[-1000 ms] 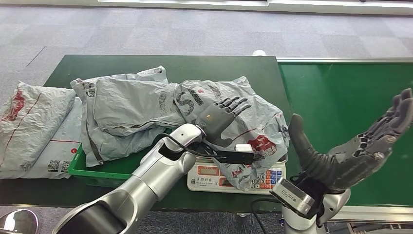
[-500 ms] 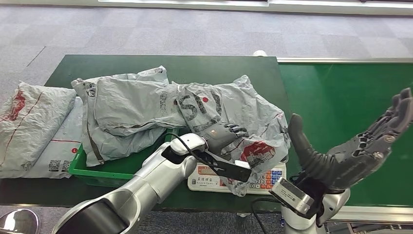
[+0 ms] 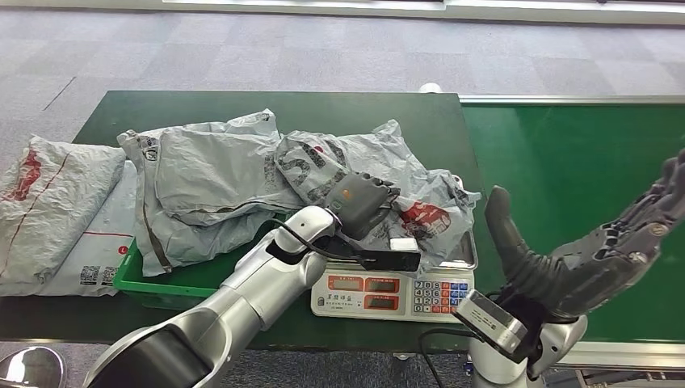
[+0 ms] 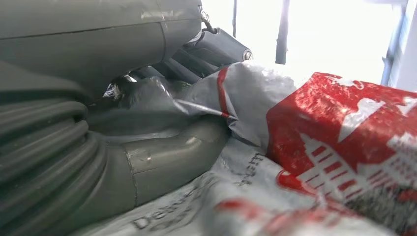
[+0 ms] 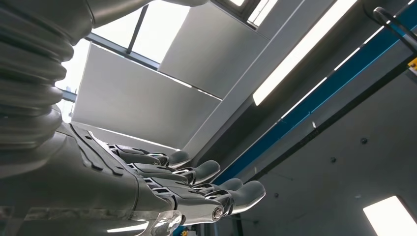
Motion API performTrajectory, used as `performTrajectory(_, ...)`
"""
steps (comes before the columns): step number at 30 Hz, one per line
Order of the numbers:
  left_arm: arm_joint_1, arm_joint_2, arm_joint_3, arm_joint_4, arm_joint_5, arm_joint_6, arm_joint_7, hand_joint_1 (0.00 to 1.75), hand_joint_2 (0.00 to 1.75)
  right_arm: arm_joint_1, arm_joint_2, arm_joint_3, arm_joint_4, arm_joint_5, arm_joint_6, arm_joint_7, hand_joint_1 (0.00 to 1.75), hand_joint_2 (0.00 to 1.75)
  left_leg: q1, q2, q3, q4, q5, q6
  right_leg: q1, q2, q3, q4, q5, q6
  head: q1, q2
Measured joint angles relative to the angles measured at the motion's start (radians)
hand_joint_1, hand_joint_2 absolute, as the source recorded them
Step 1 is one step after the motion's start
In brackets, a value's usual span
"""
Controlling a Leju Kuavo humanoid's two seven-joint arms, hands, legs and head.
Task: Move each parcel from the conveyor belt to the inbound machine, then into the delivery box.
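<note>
Since the earlier frames we see our left hand (image 3: pixel 361 204) close on the grey parcel (image 3: pixel 365 174) and draw it back along the scale (image 3: pixel 394 284); the bag's hanging corner, which covered the keypad half a second ago, is now lifted off it, so the displays and buttons show. Our left hand grips a fold of the plastic, and in the left wrist view the thumb (image 4: pixel 167 157) and the darker fingers (image 4: pixel 196 51) pinch the crumpled film between them, with the red print of the parcel just beyond the fingertips. The parcel lies partly on the scale's steel plate under our hand, while its far end leans against another grey bag (image 3: pixel 206 190) lying over the green crate (image 3: pixel 157 283) on the outer side of our left hand. Two more bags (image 3: pixel 52 214) lie further out, beyond the crate. Our right hand (image 3: pixel 602 250) hangs released, palm up and fingers spread, above the green belt (image 3: pixel 565 153), well apart from the parcel, a little lower than before.
</note>
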Motion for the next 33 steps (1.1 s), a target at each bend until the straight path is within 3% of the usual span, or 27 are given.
performTrajectory(4,-0.008,0.025,0.0,-0.063,-0.032,0.128,0.057,1.75,1.75,0.005,0.0,-0.005,-0.006,-0.001,0.0,-0.009,0.0,1.75,0.0,0.0,0.0,0.0,0.0,0.0,0.0,0.0,0.0,0.0,0.0,0.0,0.0,0.0)
performTrajectory(12,-0.011,0.058,0.0,-0.138,-0.058,0.156,0.089,1.75,1.75,0.008,0.0,-0.019,-0.007,-0.002,0.0,-0.02,0.0,1.75,0.0,0.0,0.0,0.0,0.0,0.0,0.0,0.0,0.0,0.0,0.0,0.0,0.0,0.0)
performTrajectory(18,0.013,0.13,0.019,-0.3,-0.227,0.237,0.238,1.75,1.75,0.021,0.002,-0.044,-0.009,-0.01,0.0,-0.055,0.0,1.75,0.0,0.0,0.0,0.0,0.0,0.0,0.0,0.001,0.0,0.0,0.0,0.0,0.0,0.0)
performTrajectory(22,0.062,0.201,0.065,-0.457,-0.392,0.162,0.385,1.75,1.75,0.031,0.004,-0.068,-0.015,-0.009,0.0,-0.066,0.0,1.75,0.0,0.001,0.0,-0.001,0.0,0.0,0.001,0.001,0.0,0.0,-0.001,-0.001,0.0,0.0)
performTrajectory(26,0.107,0.265,0.113,-0.526,-0.413,0.069,0.532,1.75,1.75,0.04,0.007,-0.093,-0.027,0.001,0.0,-0.07,0.0,1.75,0.001,0.002,0.0,-0.001,0.0,0.0,0.001,0.001,-0.001,0.0,-0.001,-0.001,0.0,0.0)
performTrajectory(33,0.197,0.335,0.239,-0.588,-0.414,0.054,0.601,1.75,1.75,0.054,0.007,-0.102,-0.044,0.025,0.0,-0.028,0.0,1.75,0.001,0.003,0.0,-0.001,0.0,-0.001,0.001,0.002,-0.001,0.001,-0.001,-0.002,0.0,0.0)
